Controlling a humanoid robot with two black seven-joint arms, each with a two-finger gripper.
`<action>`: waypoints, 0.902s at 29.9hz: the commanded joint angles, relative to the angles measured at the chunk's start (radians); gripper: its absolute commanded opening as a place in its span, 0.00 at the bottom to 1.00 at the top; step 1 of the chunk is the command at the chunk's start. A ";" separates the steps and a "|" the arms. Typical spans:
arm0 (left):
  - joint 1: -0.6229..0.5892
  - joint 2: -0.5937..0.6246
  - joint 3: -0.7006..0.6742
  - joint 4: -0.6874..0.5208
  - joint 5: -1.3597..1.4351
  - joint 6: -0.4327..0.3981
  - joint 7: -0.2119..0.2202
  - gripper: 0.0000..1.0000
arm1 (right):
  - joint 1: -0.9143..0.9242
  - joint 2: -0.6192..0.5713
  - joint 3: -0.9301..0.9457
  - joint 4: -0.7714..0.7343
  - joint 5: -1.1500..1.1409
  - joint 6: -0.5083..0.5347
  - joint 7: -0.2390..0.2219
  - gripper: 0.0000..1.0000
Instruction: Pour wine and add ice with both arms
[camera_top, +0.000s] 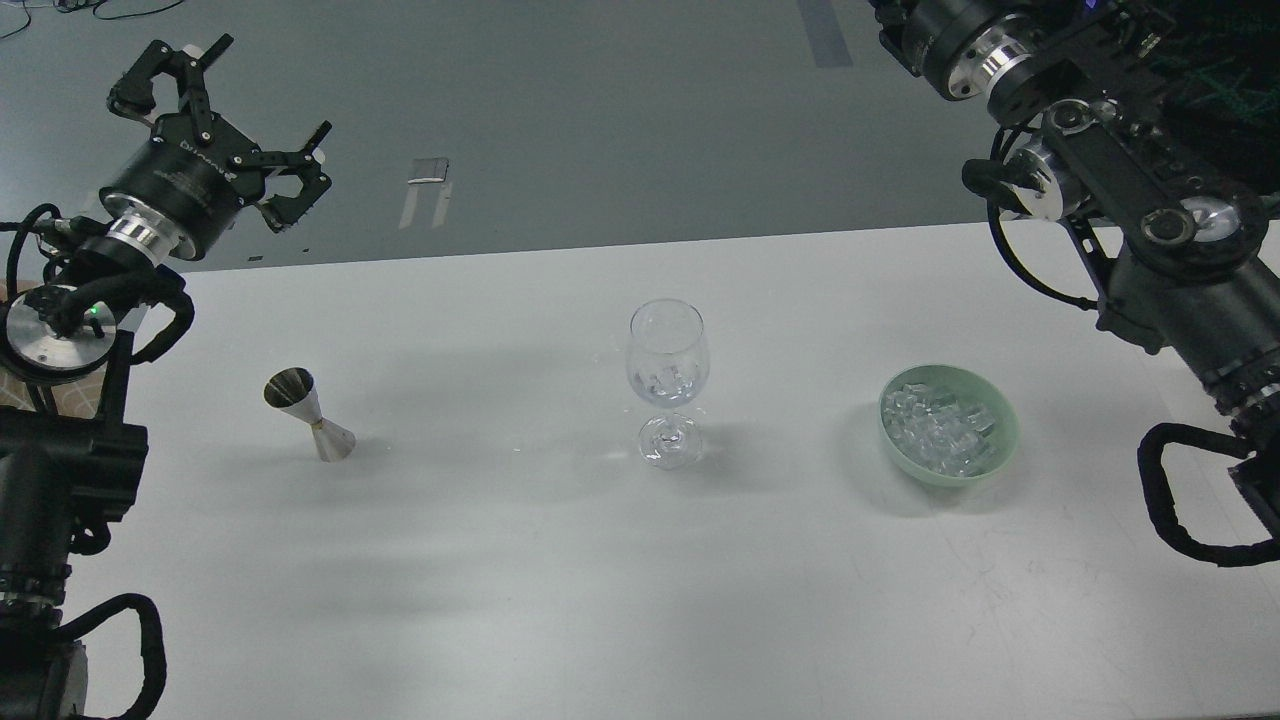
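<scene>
Left gripper (222, 110): raised past table's far left edge, fingers spread wide, empty.
Right gripper: out of view.
Wine glass (668, 380): upright mid-table (560, 600), a few ice cubes inside.
Ice (940, 425): heaped in green bowl (1000, 440), right.
Jigger (308, 412): upright, left.

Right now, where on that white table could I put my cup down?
The whole near strip is bare. So are the gaps between the metal jigger and the wine glass, and between the glass and the green bowl of ice. Nowhere is crowded; the left gripper hangs open beyond the table's far left corner.
</scene>
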 joint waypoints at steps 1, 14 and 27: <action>-0.004 -0.009 -0.001 0.009 0.007 -0.010 -0.002 0.98 | 0.016 0.000 0.004 -0.038 0.099 0.003 -0.001 1.00; -0.017 -0.030 -0.002 -0.002 -0.002 -0.010 -0.100 0.98 | 0.008 0.032 0.091 -0.038 0.296 -0.003 -0.003 1.00; 0.000 -0.050 0.008 -0.002 -0.002 0.002 -0.274 0.98 | -0.013 0.077 0.119 -0.037 0.297 -0.004 0.008 1.00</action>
